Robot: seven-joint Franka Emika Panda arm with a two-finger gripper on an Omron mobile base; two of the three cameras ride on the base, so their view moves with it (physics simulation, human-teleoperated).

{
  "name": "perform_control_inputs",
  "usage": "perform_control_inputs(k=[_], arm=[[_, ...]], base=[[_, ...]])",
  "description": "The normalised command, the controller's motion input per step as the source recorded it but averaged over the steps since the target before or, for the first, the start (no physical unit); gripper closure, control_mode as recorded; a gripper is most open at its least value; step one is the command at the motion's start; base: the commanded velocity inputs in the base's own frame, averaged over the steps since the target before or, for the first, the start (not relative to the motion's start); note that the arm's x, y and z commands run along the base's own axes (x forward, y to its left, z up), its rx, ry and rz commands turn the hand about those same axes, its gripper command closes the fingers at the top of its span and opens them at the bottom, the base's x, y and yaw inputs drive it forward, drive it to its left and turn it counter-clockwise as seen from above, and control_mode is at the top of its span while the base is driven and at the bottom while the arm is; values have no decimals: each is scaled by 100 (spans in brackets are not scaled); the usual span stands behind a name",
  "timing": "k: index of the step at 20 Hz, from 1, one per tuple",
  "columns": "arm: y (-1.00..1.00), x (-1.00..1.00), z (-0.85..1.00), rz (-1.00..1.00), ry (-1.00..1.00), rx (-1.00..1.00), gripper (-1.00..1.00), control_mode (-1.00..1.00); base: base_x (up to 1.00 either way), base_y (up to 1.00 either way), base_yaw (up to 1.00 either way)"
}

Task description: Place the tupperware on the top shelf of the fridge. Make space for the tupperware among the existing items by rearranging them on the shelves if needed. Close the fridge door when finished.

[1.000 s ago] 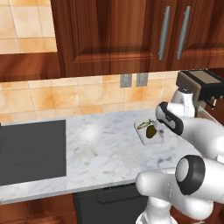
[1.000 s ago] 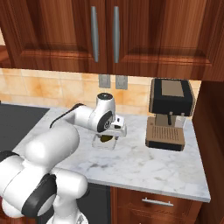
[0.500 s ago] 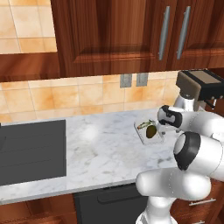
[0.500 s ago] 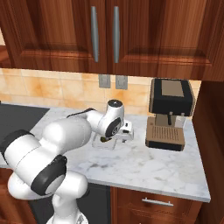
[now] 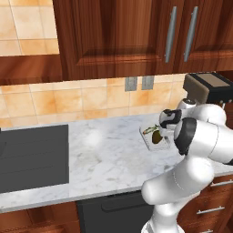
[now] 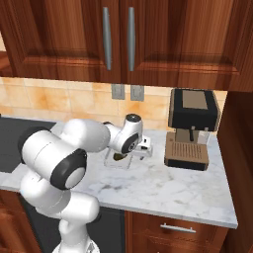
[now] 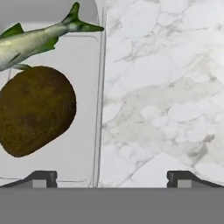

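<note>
The tupperware (image 5: 154, 137) is a shallow white tray on the marble counter, holding a brown round lump (image 7: 37, 109) and a green fish (image 7: 35, 40). My gripper (image 7: 113, 177) hangs close above the tray's edge, open and empty. One fingertip (image 7: 41, 177) is over the tray and the other is over bare counter, with the tray's rim (image 7: 99, 109) between them. In the right base view the hand hides part of the tupperware (image 6: 116, 158), and the gripper (image 6: 137, 154) is low over it. The fridge, its top shelf and the existing items are out of view.
A black coffee machine (image 6: 191, 129) stands on the counter just right of the tray, also seen from the left base view (image 5: 207, 89). A black cooktop (image 5: 32, 154) lies at the left. Wooden wall cabinets (image 6: 118, 39) hang above. The marble counter (image 6: 163, 190) runs forward to its front edge.
The arm has swung its elbow round and the hand has shifted slightly right over the tray. The jaws stayed open and the tupperware has not moved.
</note>
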Motion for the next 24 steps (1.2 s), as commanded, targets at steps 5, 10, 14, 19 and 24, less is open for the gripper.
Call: perform_control_inputs(k=[5,10,14,19,24], arm=[[0,32,-37,0,0,0,-100,-100],[0,26,-31,0,0,0,-100,-100],[0,23,-31,0,-1,0,-100,-100],[0,17,-41,0,-1,0,-100,-100],[12,3,-64,0,0,0,100,-100]], base=[[0,0,0],[0,0,0],[0,0,0],[0,0,0],[0,0,0]])
